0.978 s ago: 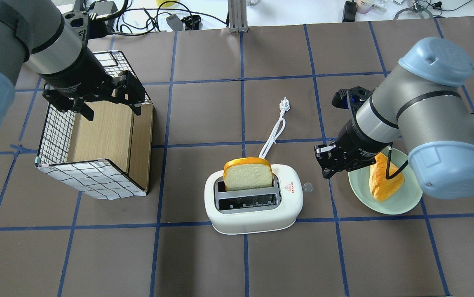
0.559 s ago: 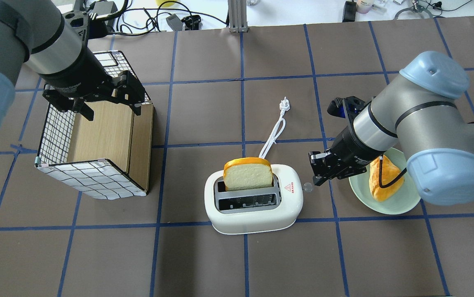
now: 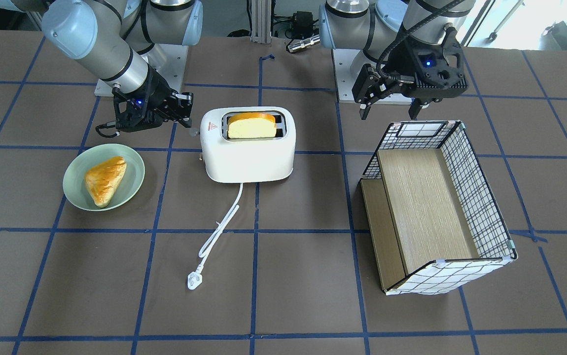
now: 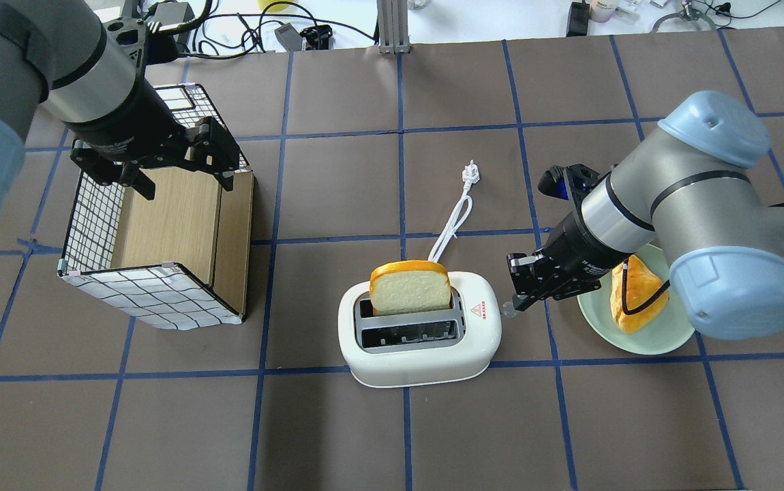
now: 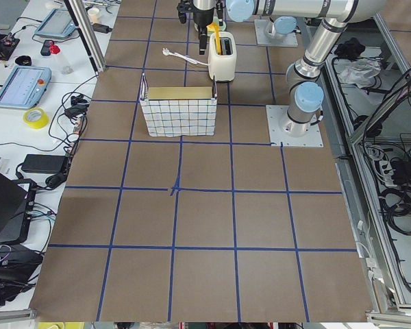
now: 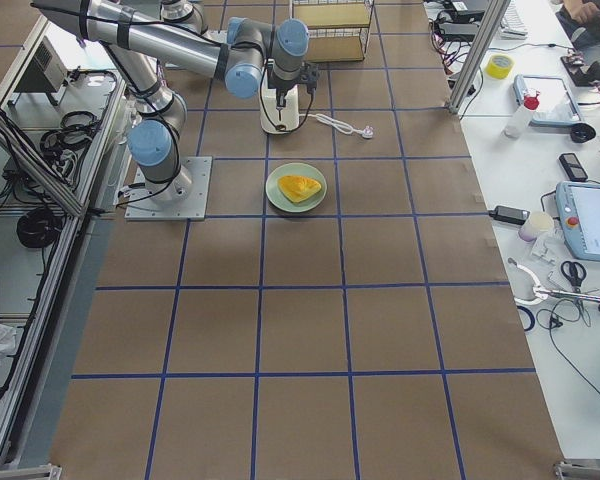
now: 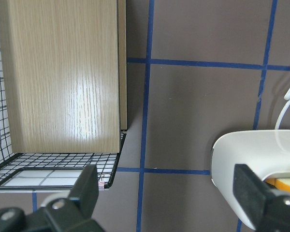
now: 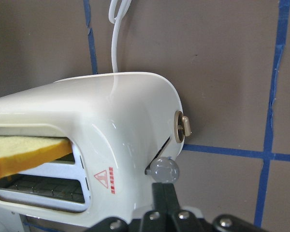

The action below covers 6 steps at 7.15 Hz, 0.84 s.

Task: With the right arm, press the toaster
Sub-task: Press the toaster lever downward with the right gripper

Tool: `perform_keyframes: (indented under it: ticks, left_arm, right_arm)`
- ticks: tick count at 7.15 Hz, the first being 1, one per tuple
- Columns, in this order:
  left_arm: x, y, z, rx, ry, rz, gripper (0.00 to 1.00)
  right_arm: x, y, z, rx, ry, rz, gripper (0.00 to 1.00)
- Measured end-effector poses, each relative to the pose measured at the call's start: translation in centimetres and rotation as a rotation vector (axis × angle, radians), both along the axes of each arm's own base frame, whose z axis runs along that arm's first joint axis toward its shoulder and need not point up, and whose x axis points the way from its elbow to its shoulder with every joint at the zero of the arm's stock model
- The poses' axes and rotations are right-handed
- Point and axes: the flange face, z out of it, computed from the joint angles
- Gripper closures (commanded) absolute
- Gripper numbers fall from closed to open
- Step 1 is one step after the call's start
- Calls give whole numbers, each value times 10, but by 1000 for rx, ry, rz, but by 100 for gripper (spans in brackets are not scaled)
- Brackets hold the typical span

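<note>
While toaster (image 4: 419, 334) stands upright near mid-table, its cord (image 4: 453, 225) running away from robot to loose plug (image 4: 472, 172), right gripper (image 4: 516, 305) sits low at toaster's right end, by the side lever (image 8: 163, 170). Its fingers (image 8: 164, 193): pressed together, holding nothing, tips right at lever knob; actual contact can't be told. Bread slice (image 4: 410, 288): 1 pc, upright in far slot, standing well above toaster top; near slot shows bare wires. Red triangle mark (image 4: 478, 311): on top, lever end. Plate (image 4: 651, 341): pale green, right of toaster and apart from it, w/ 1 golden pastry (image 4: 627, 307); right arm (image 4: 699, 198) passes over it. Left gripper (image 4: 184, 183): fingers spread wide, nothing between, hovering over far edge of wire basket (image 4: 153, 296) w/ wooden shelf, well left of toaster.
</note>
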Motion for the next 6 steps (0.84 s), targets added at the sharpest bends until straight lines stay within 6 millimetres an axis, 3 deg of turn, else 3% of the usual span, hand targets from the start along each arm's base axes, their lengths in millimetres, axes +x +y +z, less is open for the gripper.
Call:
perform_keyframes:
  ticks: [6]
  left_arm:
    - [0, 0, 0, -1, 0, 0, 0]
  right_arm:
    - [0, -6, -19, 54, -8, -3, 100]
